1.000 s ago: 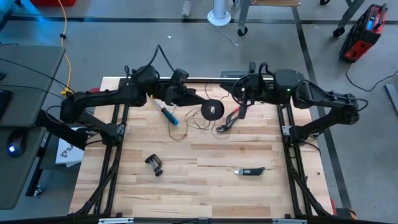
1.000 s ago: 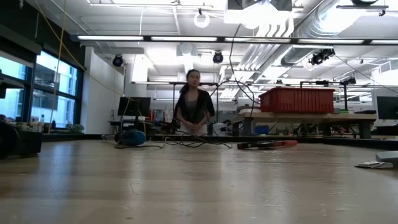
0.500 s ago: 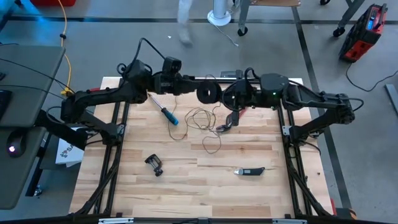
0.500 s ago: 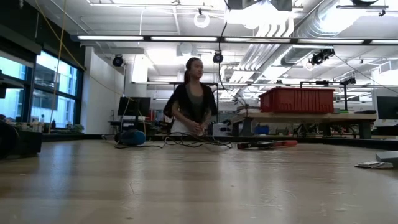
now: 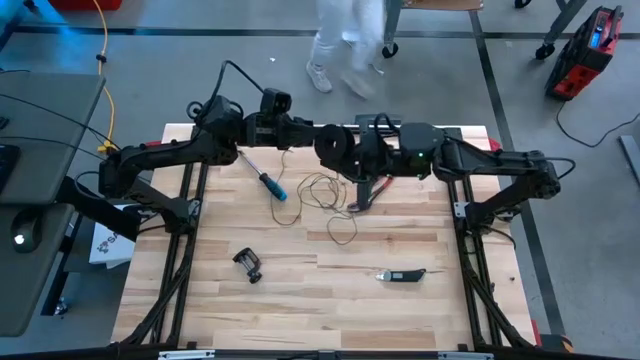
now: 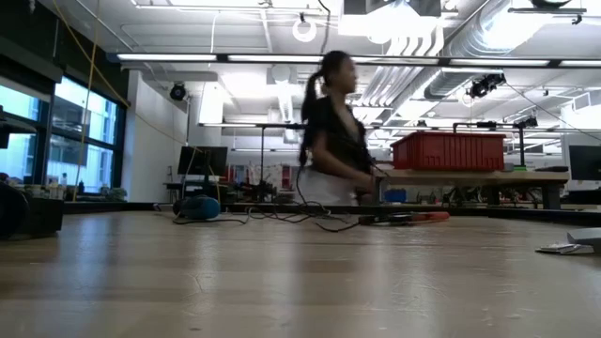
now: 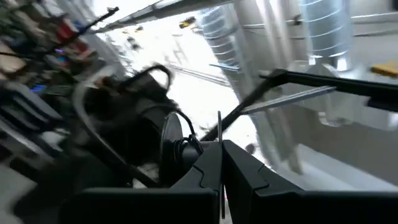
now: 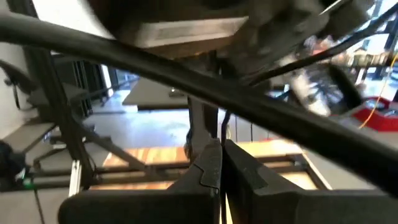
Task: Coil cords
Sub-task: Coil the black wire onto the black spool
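Observation:
The small round black reel [image 5: 335, 148] is raised over the table's far middle, between my two grippers. Its hair-thin dark cord drops in loose loops [image 5: 322, 190] onto the wood, and the low view shows that heap [image 6: 299, 212] far off. My left gripper [image 5: 308, 135] comes from the left, tipped upward and shut, with the reel [image 7: 171, 149] right beside its fingertips. My right gripper [image 5: 356, 152] comes level from the right, shut, close against the reel's other side. My left gripper pinches the thin cord [image 7: 219, 127] between its two shut fingers, close beside the reel; the cord stands out past the fingertips as a fine line. The reel is lifted clear of the table, and the cord's free loops lie slack on the wood. My right gripper's fingers [image 8: 208, 163] are shut next to the reel, but I cannot tell whether they touch the reel or the cord.
Red pliers [image 5: 368, 192] lie under the right gripper and a blue-handled screwdriver [image 5: 272, 185] under the left arm. A black clip [image 5: 248, 264] and a dark tool [image 5: 400, 275] lie nearer the front. A person [image 6: 331, 131] walks past behind the table.
The reel has risen and moved toward the far edge, ending up between the grippers. My right gripper has stayed close to level and gone toward the table's left, up to the reel. My left gripper has tipped upward. The cord's loops have spread toward the near edge.

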